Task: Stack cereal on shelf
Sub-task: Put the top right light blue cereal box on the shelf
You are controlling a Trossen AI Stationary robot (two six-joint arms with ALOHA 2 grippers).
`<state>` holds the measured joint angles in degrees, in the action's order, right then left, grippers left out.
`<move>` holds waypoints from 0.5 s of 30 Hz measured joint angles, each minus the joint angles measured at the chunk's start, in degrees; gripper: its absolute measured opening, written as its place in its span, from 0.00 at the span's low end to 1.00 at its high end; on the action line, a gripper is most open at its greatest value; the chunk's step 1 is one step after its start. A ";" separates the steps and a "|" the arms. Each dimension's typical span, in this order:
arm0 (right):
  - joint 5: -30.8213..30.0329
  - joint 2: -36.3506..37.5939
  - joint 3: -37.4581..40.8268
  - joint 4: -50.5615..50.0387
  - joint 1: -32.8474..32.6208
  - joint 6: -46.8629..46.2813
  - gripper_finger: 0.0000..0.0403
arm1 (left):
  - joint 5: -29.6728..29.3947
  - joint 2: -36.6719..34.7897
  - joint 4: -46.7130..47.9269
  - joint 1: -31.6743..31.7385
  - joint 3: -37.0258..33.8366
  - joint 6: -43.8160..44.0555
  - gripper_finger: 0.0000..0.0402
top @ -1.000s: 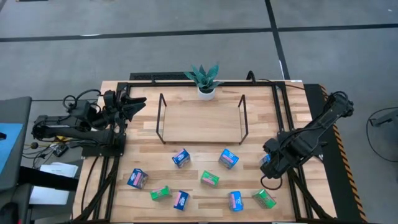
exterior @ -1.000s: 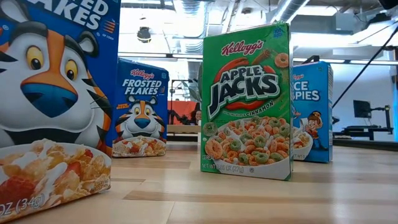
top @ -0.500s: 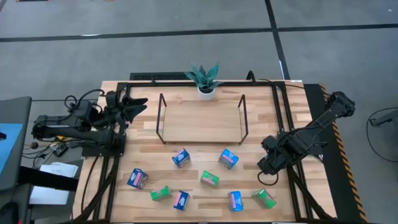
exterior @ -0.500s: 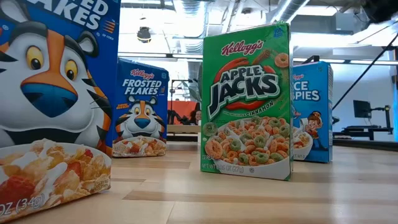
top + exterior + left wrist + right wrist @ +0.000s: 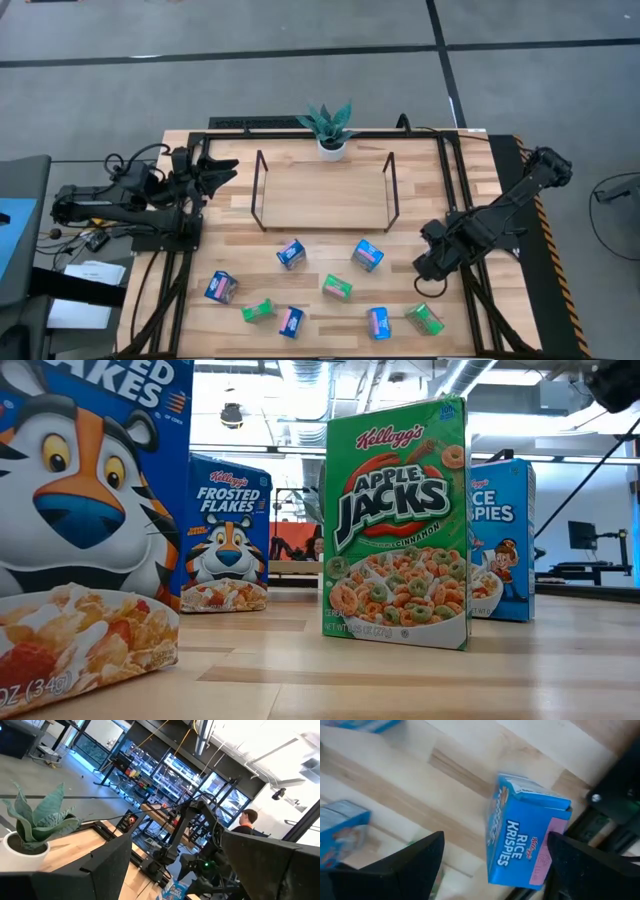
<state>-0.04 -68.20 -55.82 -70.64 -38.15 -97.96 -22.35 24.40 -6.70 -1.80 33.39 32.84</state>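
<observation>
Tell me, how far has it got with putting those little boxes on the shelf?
Nothing is done: the low light-wood shelf in its black wire frame is bare. The small blue and green cardboard cereal boxes all sit on the tabletop. The right hand hangs open over a blue Rice Krispies box; the left hand waits aside.

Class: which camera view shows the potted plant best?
The left wrist view: the plant is large, leaves and white pot clear. The high view shows it small from above. The low and right wrist views miss it.
</observation>
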 joint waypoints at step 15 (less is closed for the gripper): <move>-1.56 -0.46 -0.69 -4.62 0.00 0.44 0.94 | -0.83 -0.02 0.02 0.00 0.00 -0.47 0.75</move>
<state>-1.61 -68.66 -56.51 -75.26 -38.15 -97.51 -23.18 24.38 -6.68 -1.80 33.39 32.37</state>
